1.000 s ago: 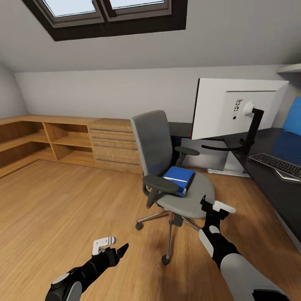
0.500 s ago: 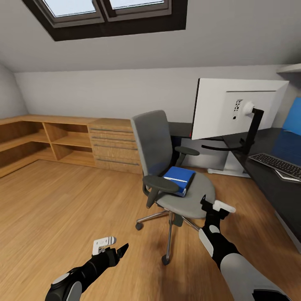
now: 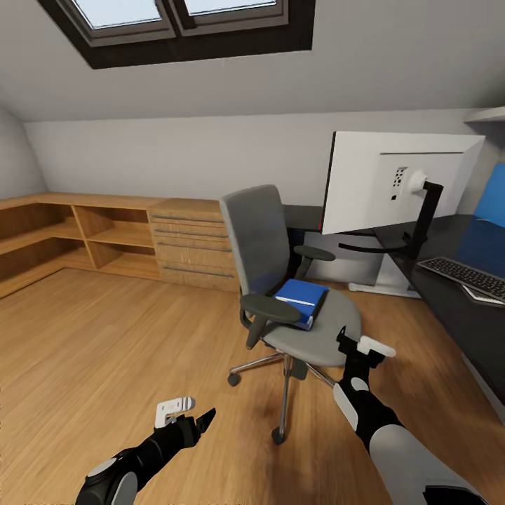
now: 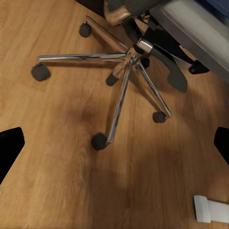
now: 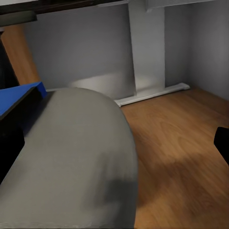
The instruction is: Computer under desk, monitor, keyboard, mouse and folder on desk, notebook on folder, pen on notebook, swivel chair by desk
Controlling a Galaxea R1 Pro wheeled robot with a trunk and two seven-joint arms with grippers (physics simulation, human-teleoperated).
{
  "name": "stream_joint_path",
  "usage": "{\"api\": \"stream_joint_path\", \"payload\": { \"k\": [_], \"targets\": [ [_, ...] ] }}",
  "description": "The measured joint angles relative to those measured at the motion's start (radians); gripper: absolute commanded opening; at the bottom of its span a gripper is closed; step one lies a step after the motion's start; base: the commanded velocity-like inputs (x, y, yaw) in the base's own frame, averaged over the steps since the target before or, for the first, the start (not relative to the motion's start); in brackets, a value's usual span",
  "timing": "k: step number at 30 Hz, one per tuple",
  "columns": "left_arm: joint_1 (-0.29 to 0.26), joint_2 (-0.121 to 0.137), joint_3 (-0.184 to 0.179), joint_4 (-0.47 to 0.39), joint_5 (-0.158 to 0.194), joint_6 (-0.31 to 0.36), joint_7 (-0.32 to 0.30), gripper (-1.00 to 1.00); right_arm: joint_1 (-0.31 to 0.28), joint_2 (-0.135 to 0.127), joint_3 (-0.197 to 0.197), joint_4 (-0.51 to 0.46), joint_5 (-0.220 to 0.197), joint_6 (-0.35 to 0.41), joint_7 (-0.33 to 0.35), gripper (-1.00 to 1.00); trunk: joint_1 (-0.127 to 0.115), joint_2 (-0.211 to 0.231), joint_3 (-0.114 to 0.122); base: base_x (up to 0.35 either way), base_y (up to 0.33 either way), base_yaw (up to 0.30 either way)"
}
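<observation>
Hanging low over the wooden floor (image 3: 105, 337), the left gripper (image 3: 188, 419) sits at the near left of the head view, its dark fingertips spread apart with nothing between them; from the left wrist view those tips flank a bare patch of floor, with the chrome five-star base (image 4: 119, 76) and its black casters just beyond. The right gripper (image 3: 358, 348) is raised at the near edge of the grey seat of the swivel chair (image 3: 280, 280), and its jaws also stand apart and empty; the right wrist view looks across the seat (image 5: 71, 157) with a dark fingertip at each side edge. The folder (image 3: 301, 300), bright blue with a white stripe, lies flat on the seat near the left armrest, beyond and to the left of the right gripper and not touched by it; in the right wrist view one blue corner (image 5: 21, 98) shows at the seat's far side. To the right, the black desk (image 3: 463, 315) carries the keyboard (image 3: 463, 275) and, further back, the monitor (image 3: 393, 182), which turns its pale back to the camera on a thin black stand. Behind the chair a low oak shelving unit (image 3: 112, 238) with drawers runs along the white wall, under a sloped ceiling with a dark-framed skylight (image 3: 182, 21).
</observation>
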Motion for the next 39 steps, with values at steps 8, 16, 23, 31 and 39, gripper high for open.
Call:
{"api": "stream_joint_path", "payload": {
  "k": [8,16,23,31,39],
  "targets": [
    [0.000,0.000,0.000,0.000,0.000,0.000,-0.001,1.00,0.000,0.000,0.000,0.001,0.000,-0.001,0.001,1.00,0.000,0.000,0.000,-0.099,0.151,-0.006],
    [0.000,0.000,0.000,0.000,0.000,0.000,0.000,1.00,0.000,0.000,0.000,0.001,0.000,-0.002,0.001,1.00,0.000,0.000,0.000,-0.018,0.027,-0.128],
    [0.000,0.000,0.000,0.000,0.000,0.000,-0.001,1.00,0.000,0.000,0.000,0.001,-0.001,-0.003,0.002,1.00,0.000,0.000,0.000,-0.001,0.002,-0.056],
    [0.000,0.000,0.000,0.000,0.000,0.000,0.000,1.00,0.001,0.000,0.000,0.005,0.000,-0.003,0.003,1.00,0.000,0.000,0.000,0.000,0.000,-0.002],
    [0.000,0.001,0.001,0.000,0.000,0.000,-0.001,1.00,0.006,-0.006,-0.001,0.007,-0.004,-0.001,0.011,1.00,0.000,0.000,0.000,0.000,0.000,0.000]
  ]
}}
